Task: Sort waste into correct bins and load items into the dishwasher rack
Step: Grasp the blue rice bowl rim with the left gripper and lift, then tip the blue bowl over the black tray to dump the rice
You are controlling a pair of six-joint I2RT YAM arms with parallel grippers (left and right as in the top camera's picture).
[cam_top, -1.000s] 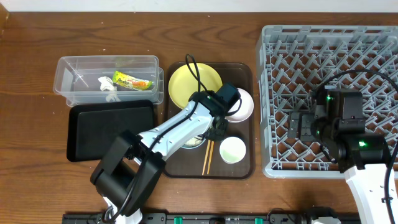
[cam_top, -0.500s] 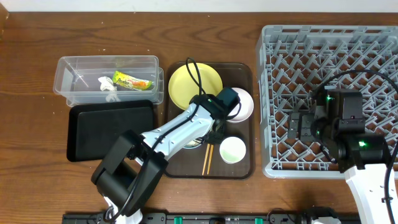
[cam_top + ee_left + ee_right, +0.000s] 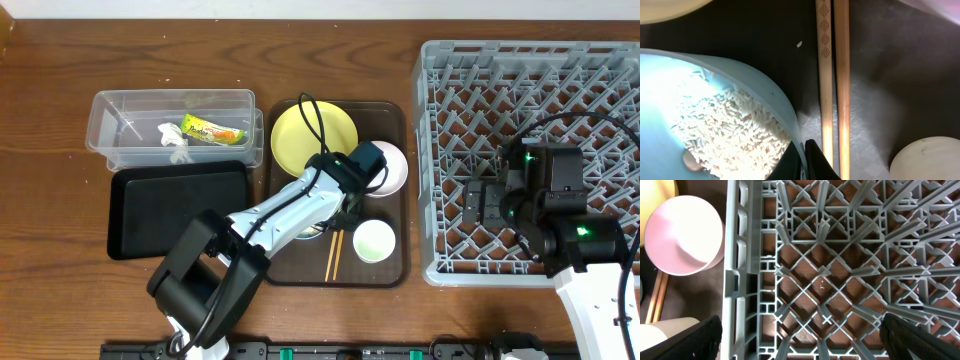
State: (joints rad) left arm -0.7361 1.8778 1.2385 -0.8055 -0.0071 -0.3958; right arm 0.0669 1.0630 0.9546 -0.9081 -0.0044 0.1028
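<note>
The bins, clear tub (image 3: 120,115) and black tray (image 3: 170,210), sit far left on the counter. From the brown tray (image 3: 390,120) I'd lift the light blue bowl (image 3: 765,85) level to keep the rice (image 3: 735,130) in. My left claw (image 3: 802,162) is pinched on its rim beside the chopsticks (image 3: 832,75), and my right claw (image 3: 810,335) hangs wide over the rack (image 3: 850,270).

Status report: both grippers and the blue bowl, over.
Left gripper shut on light blue bowl rim, rice inside. Right gripper open over rack. Chopsticks close beside bowl.
</note>
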